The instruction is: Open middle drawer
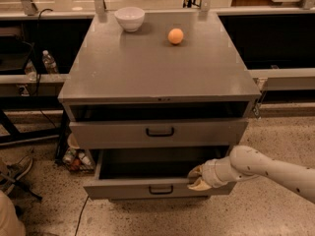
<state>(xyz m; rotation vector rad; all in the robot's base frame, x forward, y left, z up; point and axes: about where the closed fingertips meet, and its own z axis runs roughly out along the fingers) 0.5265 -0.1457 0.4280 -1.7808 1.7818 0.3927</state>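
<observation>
The middle drawer (123,188) of the grey metal cabinet (157,68) is pulled out. Its deep grey interior shows, and its small black loop handle (161,190) sits at the centre of the shallow front. My gripper (198,178) is at the top rim of this drawer's front, right of the handle, on a white arm (266,167) that comes in from the lower right. The top drawer (98,132), with its larger black handle (160,132), is out a little. The bottom drawer is hidden under the open middle one.
A white bowl (130,18) and an orange ball (175,36) sit on the cabinet top. A water bottle (49,62) stands at the left on a rail. Small items (74,157) lie on the floor by the cabinet's left side. A shoe (15,170) is at lower left.
</observation>
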